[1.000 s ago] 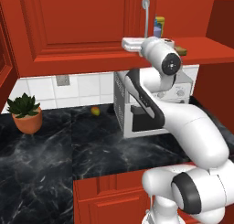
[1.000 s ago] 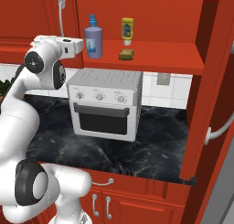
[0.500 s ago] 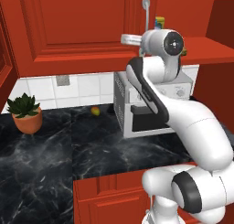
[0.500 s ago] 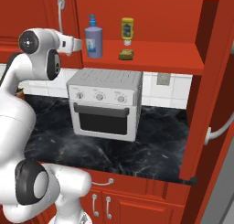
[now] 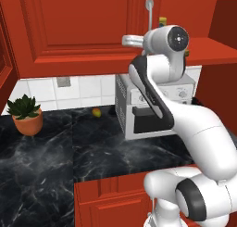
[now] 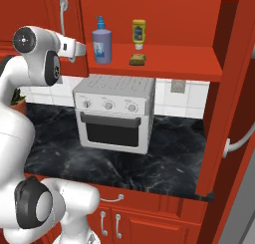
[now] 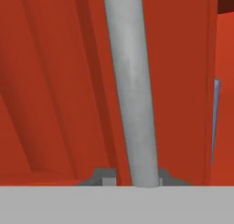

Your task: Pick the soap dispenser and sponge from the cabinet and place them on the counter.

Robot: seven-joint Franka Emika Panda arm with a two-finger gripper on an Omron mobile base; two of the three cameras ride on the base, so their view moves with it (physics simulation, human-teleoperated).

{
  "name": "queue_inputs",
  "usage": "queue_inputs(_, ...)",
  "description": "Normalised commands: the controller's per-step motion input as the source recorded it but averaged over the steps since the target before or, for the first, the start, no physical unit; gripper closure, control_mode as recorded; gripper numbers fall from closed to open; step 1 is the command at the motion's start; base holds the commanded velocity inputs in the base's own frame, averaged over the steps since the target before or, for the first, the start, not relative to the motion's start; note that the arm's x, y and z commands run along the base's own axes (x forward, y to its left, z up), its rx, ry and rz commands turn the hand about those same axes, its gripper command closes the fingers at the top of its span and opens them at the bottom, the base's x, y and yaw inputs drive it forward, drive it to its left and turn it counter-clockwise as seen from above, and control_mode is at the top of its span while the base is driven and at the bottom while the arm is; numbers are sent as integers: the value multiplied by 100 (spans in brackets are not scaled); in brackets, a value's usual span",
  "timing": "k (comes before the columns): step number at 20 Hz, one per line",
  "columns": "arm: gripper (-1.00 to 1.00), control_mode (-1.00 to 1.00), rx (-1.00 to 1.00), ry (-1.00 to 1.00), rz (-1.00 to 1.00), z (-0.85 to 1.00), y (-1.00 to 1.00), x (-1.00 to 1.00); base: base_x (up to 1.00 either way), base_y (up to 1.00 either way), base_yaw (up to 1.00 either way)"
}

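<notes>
A: How far is the task, as you judge it?

B: Nothing is placed yet. The cabinet [image 6: 164, 19] is open on its right half, and the soap dispenser [image 6: 102, 42] stands upright on the cabinet shelf [image 6: 169, 59], above the oven [image 6: 114, 113]. The sponge [image 6: 137, 59] lies on the same shelf, just to the right of the dispenser and in front of a yellow bottle [image 6: 139, 34]. The counter [image 6: 164, 158] below the cabinet carries the oven, a potted plant [image 5: 27, 115] and a small fruit [image 5: 96, 112], but neither of the two task things.

A: And the tool?

B: The tool [image 7: 132, 182] is open around the silver handle [image 7: 132, 81] of the left cabinet door [image 5: 78, 27]; in the hand view the bar runs up between its two dark tips. So I think the robot works on that door, and both picks and both placements are left.

A: What can you not see well?

B: In the left base view the arm's head covers most of the shelf; just a bit of the yellow bottle shows behind it. In the right base view the hand hides where it meets the handle, so the place of the tips I take from the hand view. How far the left door stands open I cannot tell. The dispenser's label is too small to read.
</notes>
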Motion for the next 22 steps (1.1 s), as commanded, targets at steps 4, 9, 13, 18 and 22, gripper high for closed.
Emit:
queue_inputs(4,100,-100,-1,0,-1,-47,84,-7,0,0,0)
queue_inputs(9,100,-100,-3,0,-3,-51,96,-8,0,0,0)
queue_inputs(13,100,-100,-3,0,-4,-52,100,-9,0,0,0)
queue_inputs(18,100,-100,-1,1,-5,-52,100,-11,0,0,0)
queue_inputs(22,100,-100,0,3,-5,-54,100,-12,0,0,0)
